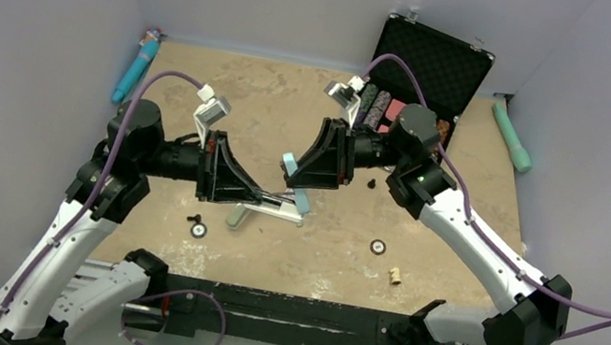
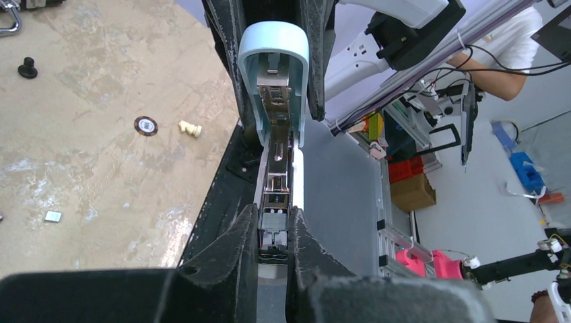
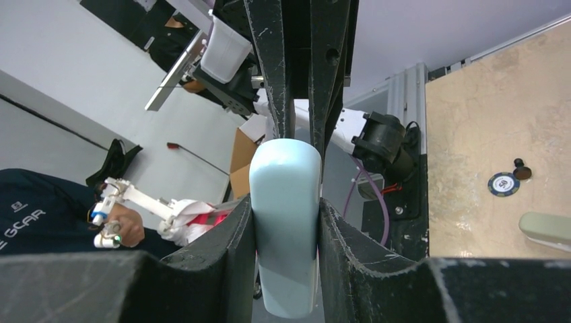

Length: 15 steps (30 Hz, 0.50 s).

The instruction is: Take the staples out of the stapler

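A: Hanging up off the tan table [image 1: 247, 105], it seems, right between the two arms: small pale-blue plastic mini stapler [image 2: 273, 40], seen from its open underside, with a grey-white metal rail [image 2: 276, 168] swung out of the shell.

B: Held how?

A: Clamped across the blue shell by the right gripper [image 3: 286, 208], squeezed tight on both flanks. Pinched at the opposite end by the left gripper [image 2: 273, 222], with black fingers [image 2: 232, 249] pressed against the sides of the rail's near tip.

B: And lying which way?

A: Opened at an angle, the rail running out from the left gripper and the blue shell standing crosswise in the right one. Touched by both, but gripped on the sliding part by the left alone.

B: So, next?

A: Probably calls for a straight draw back along the rail's line, away from the right gripper. Worth avoiding any sideways tug, which risks jamming the rail.

B: And the staples?

A: Cannot tell. Too small to pick out inside the channel.
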### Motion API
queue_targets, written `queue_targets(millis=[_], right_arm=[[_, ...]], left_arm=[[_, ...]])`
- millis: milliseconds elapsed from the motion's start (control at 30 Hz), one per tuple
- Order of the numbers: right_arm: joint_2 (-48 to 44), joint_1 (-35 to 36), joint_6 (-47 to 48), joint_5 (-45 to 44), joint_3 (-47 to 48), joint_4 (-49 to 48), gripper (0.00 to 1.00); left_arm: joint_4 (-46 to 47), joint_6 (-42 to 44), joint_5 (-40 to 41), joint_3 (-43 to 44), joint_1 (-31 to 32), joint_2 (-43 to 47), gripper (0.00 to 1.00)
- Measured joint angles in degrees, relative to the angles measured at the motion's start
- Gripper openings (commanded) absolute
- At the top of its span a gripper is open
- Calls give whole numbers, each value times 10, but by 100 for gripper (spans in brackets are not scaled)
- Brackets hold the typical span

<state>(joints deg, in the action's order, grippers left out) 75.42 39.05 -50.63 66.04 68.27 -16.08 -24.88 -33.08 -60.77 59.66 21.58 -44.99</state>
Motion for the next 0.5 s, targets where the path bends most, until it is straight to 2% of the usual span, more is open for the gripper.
queue_targets(millis=[167, 500], right_arm=[[-7, 0, -4, -24, -16, -3, 0], [-40, -5, -48, -117, -131, -22, 0]], left_arm=[[17, -28, 13, -16, 0, 2, 0], [71, -124, 25, -113, 1, 11, 0]])
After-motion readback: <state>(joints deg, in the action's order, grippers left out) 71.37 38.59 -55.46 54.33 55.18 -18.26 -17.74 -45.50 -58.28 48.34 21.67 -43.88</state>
